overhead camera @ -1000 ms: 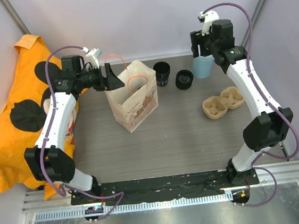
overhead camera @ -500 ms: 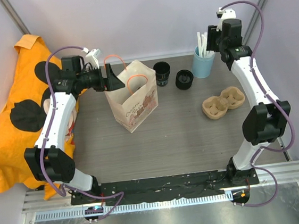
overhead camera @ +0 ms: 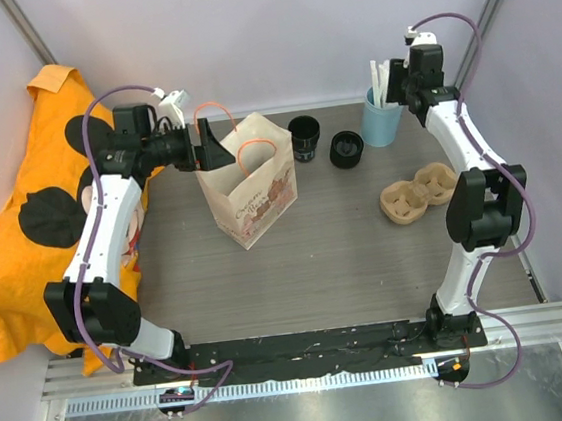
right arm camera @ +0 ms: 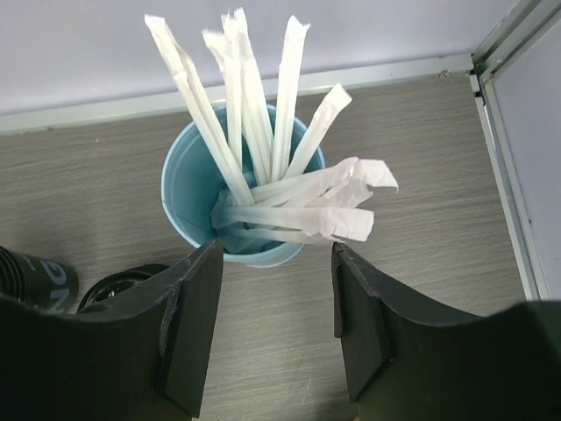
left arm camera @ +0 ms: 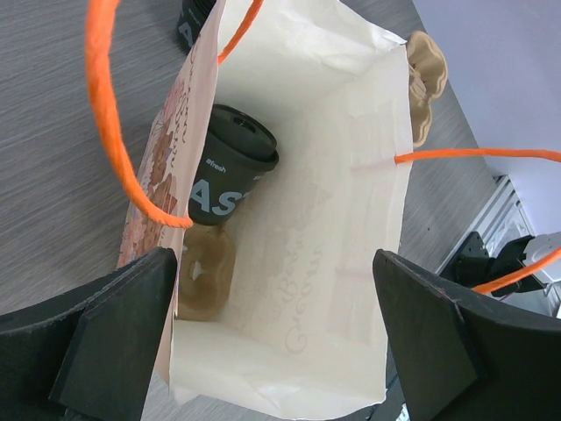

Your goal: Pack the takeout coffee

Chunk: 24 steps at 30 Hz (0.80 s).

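Where paper bag (left arm camera: 333, 132) wall rises, takeout coffee (left arm camera: 232, 167) inside, partly hidden

The grey table (overhead camera: 347, 264) bears a paper bag (overhead camera: 253, 208), two black cups (overhead camera: 305, 138), a straw cup (overhead camera: 381, 125) and pulp tray (overhead camera: 418, 194).

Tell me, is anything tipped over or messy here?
Yes. The black coffee cup inside the paper bag seems to lean against the bag's wall instead of standing straight. A few wrapped straws in the blue cup are bent over sideways.
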### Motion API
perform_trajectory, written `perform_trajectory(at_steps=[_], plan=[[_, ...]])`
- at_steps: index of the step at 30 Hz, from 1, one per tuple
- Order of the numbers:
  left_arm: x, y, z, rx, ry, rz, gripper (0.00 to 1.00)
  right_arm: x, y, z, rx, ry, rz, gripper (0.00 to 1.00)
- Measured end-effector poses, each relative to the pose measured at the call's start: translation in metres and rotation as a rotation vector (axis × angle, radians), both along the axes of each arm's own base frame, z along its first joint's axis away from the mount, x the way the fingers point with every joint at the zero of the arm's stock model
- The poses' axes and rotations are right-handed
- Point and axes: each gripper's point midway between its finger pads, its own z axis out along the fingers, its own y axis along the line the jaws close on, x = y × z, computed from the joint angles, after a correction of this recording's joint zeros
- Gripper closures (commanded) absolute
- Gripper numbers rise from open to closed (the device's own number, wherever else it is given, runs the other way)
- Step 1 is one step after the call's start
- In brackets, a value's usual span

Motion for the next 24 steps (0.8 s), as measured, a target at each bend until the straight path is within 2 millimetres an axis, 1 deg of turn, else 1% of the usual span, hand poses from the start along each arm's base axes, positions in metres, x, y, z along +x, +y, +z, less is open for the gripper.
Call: perform_trajectory(at_steps=[3, 7, 10, 12, 14, 19, 21, 24], plan=[[-0.001, 0.0, 0.002, -0.001, -0.007, 0.0, 0.0, 0.004, 0.0, 0.01, 0.006, -0.027, 0.007, 0.41], [-0.001, 0.0, 0.005, -0.002, -0.015, 0.0, 0.0, 0.009, -0.006, 0.027, 0.015, -0.072, 0.009, 0.4], [-0.002, 0.0, 0.005, -0.002, -0.019, 0.0, 0.0, 0.012, -0.011, 0.033, 0.015, -0.089, 0.003, 0.4], [-0.002, 0.0, 0.006, -0.002, -0.022, 0.0, 0.0, 0.016, -0.015, 0.032, 0.015, -0.093, -0.003, 0.42], [-0.003, 0.001, 0.006, 0.001, -0.026, 0.002, 0.0, 0.019, -0.019, 0.028, 0.018, -0.088, -0.005, 0.44], [-0.005, 0.002, 0.006, 0.003, -0.028, 0.004, 0.0, 0.025, -0.026, 0.005, 0.034, -0.05, 0.004, 0.51], [-0.005, 0.002, 0.005, 0.004, -0.028, 0.005, 0.0, 0.026, -0.025, 0.002, 0.044, -0.044, 0.019, 0.52], [-0.004, 0.002, 0.005, 0.007, -0.03, 0.007, 0.0, 0.027, -0.023, 0.003, 0.053, -0.05, 0.035, 0.52]])
